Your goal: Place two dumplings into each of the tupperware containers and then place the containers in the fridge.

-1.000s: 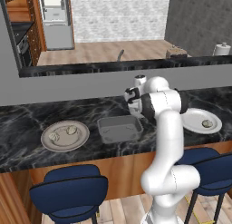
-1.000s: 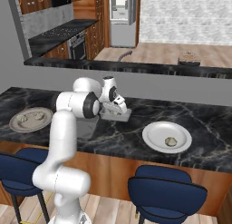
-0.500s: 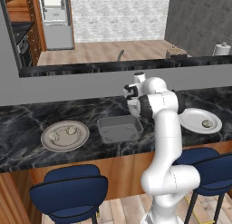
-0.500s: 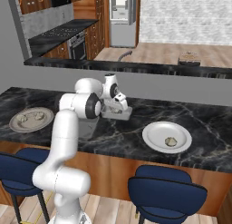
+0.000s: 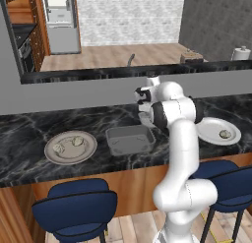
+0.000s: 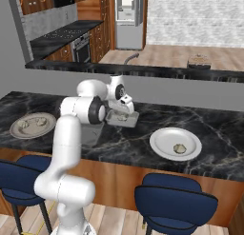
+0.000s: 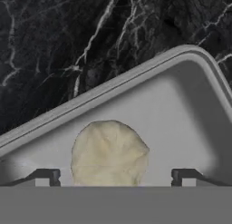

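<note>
Over the smaller tupperware container [image 7: 181,123] near the black surface's [image 7: 54,41] back edge, the fingers [image 7: 45,177] stand spread wide either side of a dumpling [image 7: 108,153] lying in it, seemingly just let go

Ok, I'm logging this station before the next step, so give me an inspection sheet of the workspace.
Surface: black marble counter.
Job's things: one dumpling lies in the small light tray; the larger dark tray looks empty; left plate holds dumplings, right plate holds one; fridge stands open far back.
Clutter: nothing seen.
Grippers: gripper above the small tray, fingers apart, holding nothing.
Cables: nothing seen.
Surroundings: blue stools, wooden cabinets, oven.
</note>
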{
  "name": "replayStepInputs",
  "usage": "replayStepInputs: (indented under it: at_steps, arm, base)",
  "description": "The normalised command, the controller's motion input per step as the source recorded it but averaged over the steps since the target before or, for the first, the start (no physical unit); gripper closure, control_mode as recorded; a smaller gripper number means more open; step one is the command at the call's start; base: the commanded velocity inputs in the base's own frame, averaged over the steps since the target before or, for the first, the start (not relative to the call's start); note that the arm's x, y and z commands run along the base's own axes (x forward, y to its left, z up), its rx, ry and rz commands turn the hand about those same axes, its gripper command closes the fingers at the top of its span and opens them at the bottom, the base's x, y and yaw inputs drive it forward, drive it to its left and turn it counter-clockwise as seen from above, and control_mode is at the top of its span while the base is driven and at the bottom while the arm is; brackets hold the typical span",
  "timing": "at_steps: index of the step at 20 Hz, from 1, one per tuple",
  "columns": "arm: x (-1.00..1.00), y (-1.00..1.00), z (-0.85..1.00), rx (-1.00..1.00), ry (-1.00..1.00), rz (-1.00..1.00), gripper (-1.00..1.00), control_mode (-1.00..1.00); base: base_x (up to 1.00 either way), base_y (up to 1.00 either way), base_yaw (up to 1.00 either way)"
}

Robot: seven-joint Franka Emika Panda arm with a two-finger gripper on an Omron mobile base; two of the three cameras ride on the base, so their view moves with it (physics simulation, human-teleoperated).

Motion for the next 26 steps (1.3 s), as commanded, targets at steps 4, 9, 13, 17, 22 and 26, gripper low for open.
replayStepInputs:
  at_steps: [4,9,13,17,22,26]
  arm:
    - [-0.9,-0.22,0.58,0.08,-0.12,0.1,-1.0,-1.0]
    - [-1.0,-0.98,0.37,0.07,-0.18,0.0,-1.0,-1.0]
    - [-1.0,-1.0,0.52,0.0,-0.1,0.0,-1.0,-1.0]
    - [-1.0,-1.0,0.65,0.0,-0.03,0.0,-1.0,-1.0]
    - [-0.91,-0.95,0.58,-0.03,0.0,0.0,-1.0,-1.0]
    - [-0.77,-0.83,0.04,0.0,0.0,0.0,-1.0,-1.0]
  base:
    - [0.0,0.0,0.0]
    - [0.0,0.0,0.0]
    - [0.0,0.0,0.0]
    - [0.0,0.0,0.0]
    - [0.0,0.0,0.0]
    - [0.0,0.0,0.0]
